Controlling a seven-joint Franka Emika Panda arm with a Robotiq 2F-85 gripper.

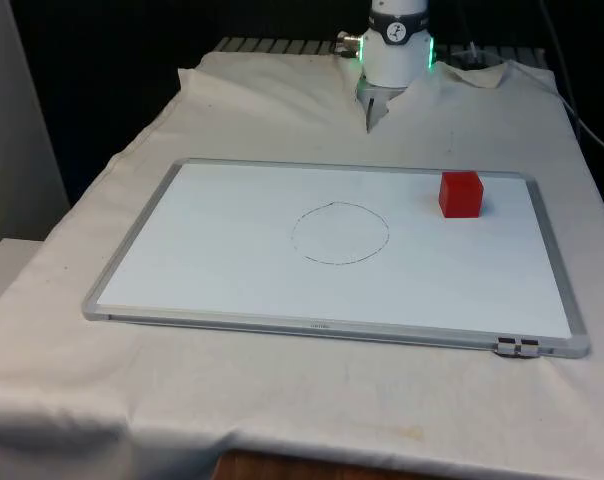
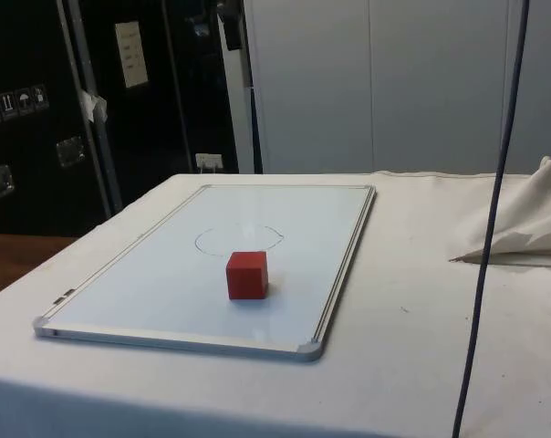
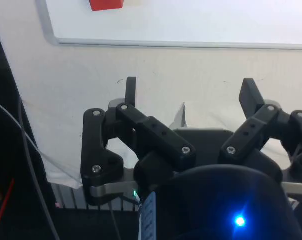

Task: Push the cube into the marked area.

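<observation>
The worktop (image 1: 282,410) lies under a white cloth and carries a whiteboard (image 1: 232,290) lying flat in a grey frame. A thin circle (image 1: 340,233) is drawn near the whiteboard's middle. The red cube (image 1: 461,194) sits on the whiteboard towards the front view's right, well apart from the circle and near the far edge. The pincer (image 3: 188,95) hovers over bare cloth beyond that far edge, spread wide, holding nothing and touching nothing. Nothing lies between cube and circle. In the side view a dark cable (image 2: 490,237) hangs over the cloth.
</observation>
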